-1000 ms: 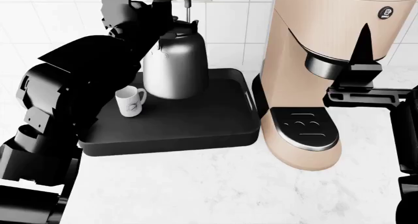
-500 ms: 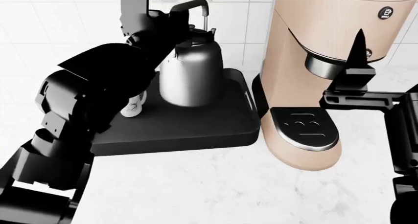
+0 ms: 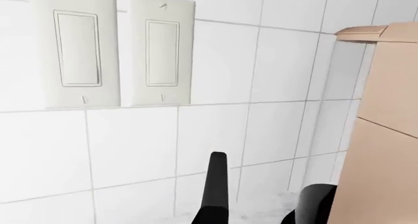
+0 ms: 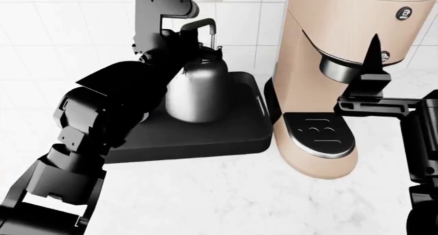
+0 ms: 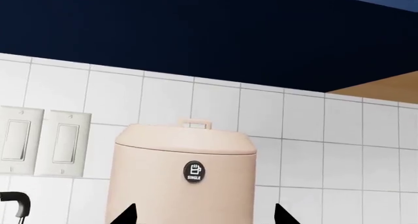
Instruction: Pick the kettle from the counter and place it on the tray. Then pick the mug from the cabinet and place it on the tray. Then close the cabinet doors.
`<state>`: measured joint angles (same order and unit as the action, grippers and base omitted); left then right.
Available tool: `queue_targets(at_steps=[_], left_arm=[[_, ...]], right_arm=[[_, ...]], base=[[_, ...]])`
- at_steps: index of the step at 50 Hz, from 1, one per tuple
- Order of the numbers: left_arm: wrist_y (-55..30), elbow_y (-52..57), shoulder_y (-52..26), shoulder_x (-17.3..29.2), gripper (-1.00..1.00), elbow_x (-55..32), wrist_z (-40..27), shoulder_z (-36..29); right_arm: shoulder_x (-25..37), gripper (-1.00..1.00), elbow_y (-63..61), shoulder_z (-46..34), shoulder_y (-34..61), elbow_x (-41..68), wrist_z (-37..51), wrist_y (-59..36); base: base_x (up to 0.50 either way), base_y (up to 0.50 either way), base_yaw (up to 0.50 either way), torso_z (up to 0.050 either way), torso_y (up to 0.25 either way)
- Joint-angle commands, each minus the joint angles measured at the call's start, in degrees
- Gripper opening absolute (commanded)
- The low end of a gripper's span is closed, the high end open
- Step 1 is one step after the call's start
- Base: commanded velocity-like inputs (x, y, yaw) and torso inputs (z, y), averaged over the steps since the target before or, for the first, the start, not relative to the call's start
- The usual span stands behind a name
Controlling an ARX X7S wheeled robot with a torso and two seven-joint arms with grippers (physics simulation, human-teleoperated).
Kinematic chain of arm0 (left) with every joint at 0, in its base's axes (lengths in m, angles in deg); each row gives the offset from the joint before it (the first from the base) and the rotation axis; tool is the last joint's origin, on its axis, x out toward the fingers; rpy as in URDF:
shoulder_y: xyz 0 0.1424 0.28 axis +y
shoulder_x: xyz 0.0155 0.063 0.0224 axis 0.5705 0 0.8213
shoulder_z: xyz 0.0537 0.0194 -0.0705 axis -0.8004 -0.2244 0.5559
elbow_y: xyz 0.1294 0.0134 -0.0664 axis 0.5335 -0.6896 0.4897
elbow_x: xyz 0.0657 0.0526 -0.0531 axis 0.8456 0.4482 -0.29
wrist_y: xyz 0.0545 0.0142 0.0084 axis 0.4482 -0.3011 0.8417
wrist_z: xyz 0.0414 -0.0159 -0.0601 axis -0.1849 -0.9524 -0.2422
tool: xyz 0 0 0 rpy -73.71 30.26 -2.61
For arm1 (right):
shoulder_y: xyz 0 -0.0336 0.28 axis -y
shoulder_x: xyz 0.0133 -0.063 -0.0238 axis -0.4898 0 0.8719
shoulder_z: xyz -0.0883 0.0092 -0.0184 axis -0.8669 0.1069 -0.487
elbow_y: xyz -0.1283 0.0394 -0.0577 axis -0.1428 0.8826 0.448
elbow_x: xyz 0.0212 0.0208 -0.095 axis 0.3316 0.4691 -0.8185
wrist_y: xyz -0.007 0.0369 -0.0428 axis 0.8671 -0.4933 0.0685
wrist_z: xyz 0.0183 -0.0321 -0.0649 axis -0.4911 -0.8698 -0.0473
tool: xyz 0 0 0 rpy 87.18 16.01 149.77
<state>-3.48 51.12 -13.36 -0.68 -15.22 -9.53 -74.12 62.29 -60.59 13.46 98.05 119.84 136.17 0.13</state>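
Reading SINGLE on coffee machine (image 5: 184,180) badge (image 5: 194,170) | kettle (image 4: 198,84) on tray (image 4: 226,134)

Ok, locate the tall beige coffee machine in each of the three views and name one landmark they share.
Head view: the tall beige coffee machine fills the right half, beside the dark tray.
Left wrist view: only a beige slab of it shows, along one edge.
Right wrist view: its lidded top with the round black badge sits centred, low in the picture.
Shared landmark: the white tiled wall behind it.
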Motion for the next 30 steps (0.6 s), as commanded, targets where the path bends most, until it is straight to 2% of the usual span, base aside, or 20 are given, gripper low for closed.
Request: queue_targets(at_steps=[1,9,10,23,30], left_arm=[[2.3,1.7,-1.5,0.1,-1.00,3.3,0.8,3.4],[3.0,1.2,-0.7,0.4,-1.00,3.2,1.4,3.4],[3.0,1.1,-0.6,0.5,1.00,3.1,1.4,3.4],[1.0,1.6,0.4,1.3,1.00,1.4,2.0,3.3],[-5.3,3.5,0.2,2.7,1.00,-1.1,2.7,1.5]], right_arm=[[-0.3,1.00,0.3,-0.5,0.0,-0.4,-0.2,0.0],[-0.6,1.00,0.6,-0.8,-0.2,-0.9,-0.4,0.1],[-0.6,1.00,0.6,-0.8,-0.3,-0.9,-0.4,0.2],[-0.9,1.00,0.6,-1.2,-0.2,-1.2,-0.4,0.1],[-0.9,1.00,0.7,-1.2,-0.2,-1.1,-0.4,0.1]], base=[[0.00,0.00,0.00,0.000,0.000],[0.00,0.00,0.00,0.001,0.005],[0.00,0.00,0.00,0.000,0.000],[0.00,0.00,0.00,0.001,0.003],[0.00,0.00,0.00,0.001,0.001]])
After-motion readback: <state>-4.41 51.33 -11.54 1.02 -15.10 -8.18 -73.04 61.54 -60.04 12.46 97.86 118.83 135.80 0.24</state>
